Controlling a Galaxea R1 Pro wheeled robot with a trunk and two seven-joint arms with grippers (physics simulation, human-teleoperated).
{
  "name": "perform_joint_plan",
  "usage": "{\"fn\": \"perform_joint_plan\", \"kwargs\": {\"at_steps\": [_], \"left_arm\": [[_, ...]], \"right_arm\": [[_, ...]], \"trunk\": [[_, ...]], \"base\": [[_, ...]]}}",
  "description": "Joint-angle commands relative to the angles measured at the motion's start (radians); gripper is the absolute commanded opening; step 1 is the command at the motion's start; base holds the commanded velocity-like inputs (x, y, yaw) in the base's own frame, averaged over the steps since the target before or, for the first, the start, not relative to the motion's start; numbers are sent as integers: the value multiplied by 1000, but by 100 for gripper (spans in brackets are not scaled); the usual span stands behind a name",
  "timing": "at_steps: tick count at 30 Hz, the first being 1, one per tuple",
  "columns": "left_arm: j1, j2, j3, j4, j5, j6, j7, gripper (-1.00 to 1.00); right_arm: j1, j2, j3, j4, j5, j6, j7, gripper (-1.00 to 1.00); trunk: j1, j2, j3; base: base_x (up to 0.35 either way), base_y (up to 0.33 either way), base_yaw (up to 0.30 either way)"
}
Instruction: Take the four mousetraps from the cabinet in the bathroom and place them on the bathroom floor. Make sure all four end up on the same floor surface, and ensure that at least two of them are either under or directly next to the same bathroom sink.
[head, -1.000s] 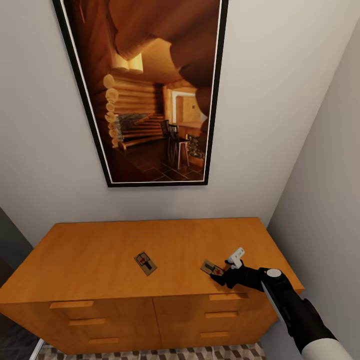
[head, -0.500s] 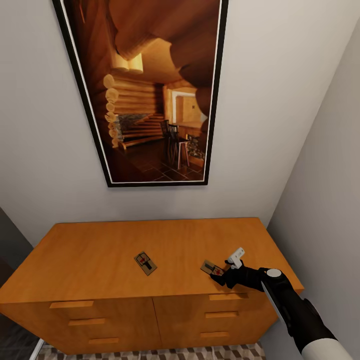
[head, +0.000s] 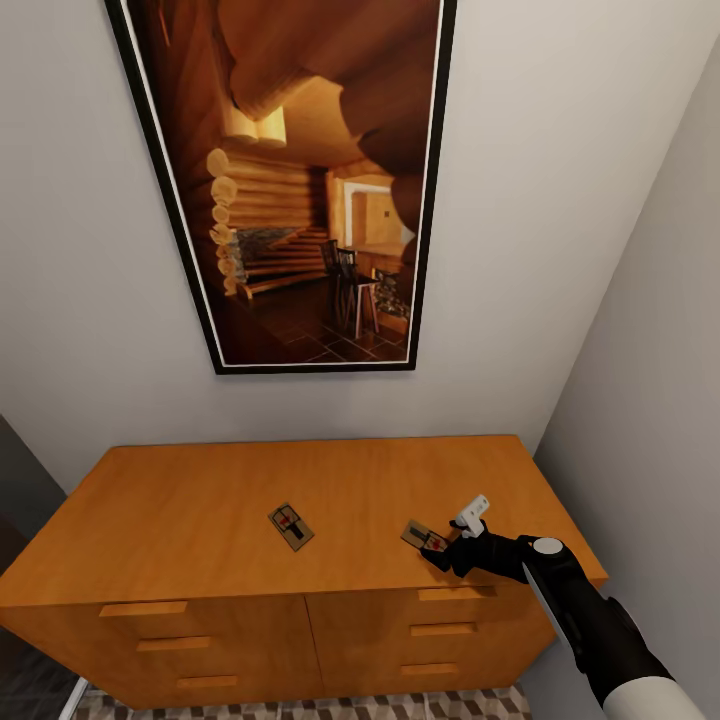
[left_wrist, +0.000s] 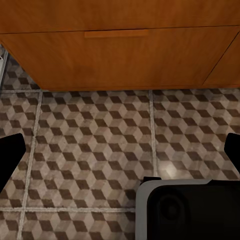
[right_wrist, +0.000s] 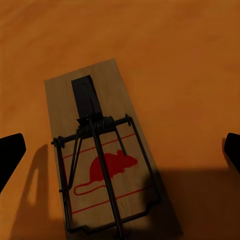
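Our right pincer (head: 447, 547) hangs low over the flat top of the wide orange-brown wooden cabinet (head: 200, 500), its black fingers spread wide to either side of a small tan wooden mousetrap with dark wire and a red mouse mark (right_wrist: 102, 157), gripping nothing. On that cabinet top, a second such mousetrap (head: 290, 526) lies well apart, nearer the middle. Our left pincer (left_wrist: 120, 155), likewise wide open and empty, points at the cube-patterned brown-and-beige tiled bathroom floor (left_wrist: 95, 145) before the cabinet's drawer fronts.
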Motion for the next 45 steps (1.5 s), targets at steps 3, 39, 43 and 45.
{"fn": "perform_joint_plan", "kwargs": {"at_steps": [3, 39, 43, 45], "left_arm": [[-1, 0, 3, 2, 8, -3, -10, 100], [-1, 0, 3, 2, 8, -3, -10, 100], [-1, 0, 3, 2, 8, -3, -10, 100], [-1, 0, 3, 2, 8, -3, -10, 100]], "right_arm": [[-1, 0, 1, -2, 7, 4, 4, 100], [-1, -3, 0, -2, 7, 3, 4, 100], [-1, -3, 0, -1, 8, 3, 4, 100], [-1, -3, 0, -1, 8, 3, 4, 100]], "trunk": [[1, -2, -2], [1, -2, -2], [1, -2, -2], [1, -2, -2]], "base": [[0, 0, 0], [-12, 18, 0], [0, 0, 0], [0, 0, 0]]}}
